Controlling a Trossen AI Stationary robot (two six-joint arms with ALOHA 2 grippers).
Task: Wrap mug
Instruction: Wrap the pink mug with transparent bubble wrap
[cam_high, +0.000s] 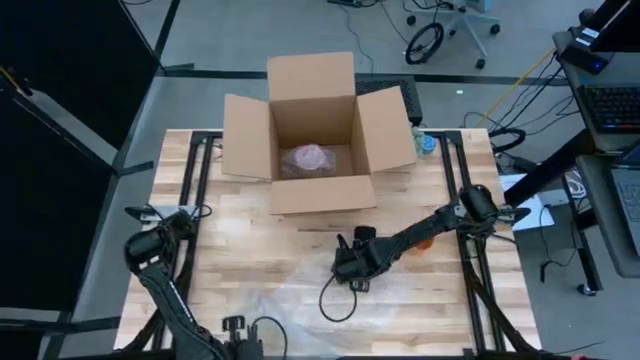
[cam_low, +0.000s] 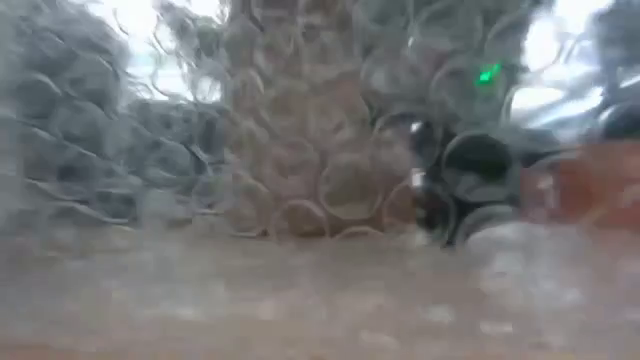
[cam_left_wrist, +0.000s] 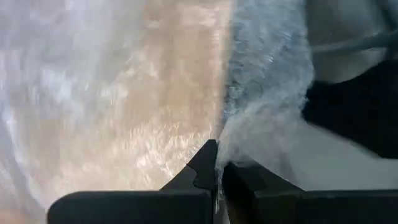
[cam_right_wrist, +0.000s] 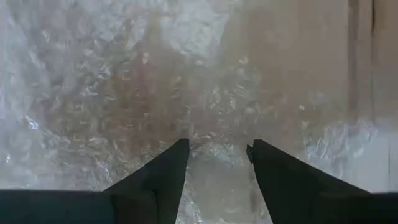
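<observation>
Bubble wrap (cam_high: 300, 290) lies flat on the table (cam_high: 250, 240), near edge, between the two arms. Thin clear sheet, light, floppy, slick; it crumples and slides if pushed, and will not hold a fold alone. It fills the low view, draped right over that camera.

Left gripper (cam_left_wrist: 217, 171) is at the table's near edge, fingers together, pinching a raised edge of the wrap. Good grip point: an edge or corner, pinched through both layers.

Right gripper (cam_right_wrist: 217, 149) is low over the sheet at mid table, fingers apart, tips on or just above the plastic, holding nothing.

Mug: an orange thing (cam_high: 425, 243) shows just under the right arm, near the table's right side, mostly hidden; probably the mug, cannot confirm. If so: rigid, heavier than the wrap, breakable, smooth glaze; take it by rim or handle and set it down gently.

Box (cam_high: 315, 135) is open at the far side, with a wrapped bundle (cam_high: 307, 158) inside.

Risk: a one-sided pull drags the whole sheet instead of folding it.
</observation>
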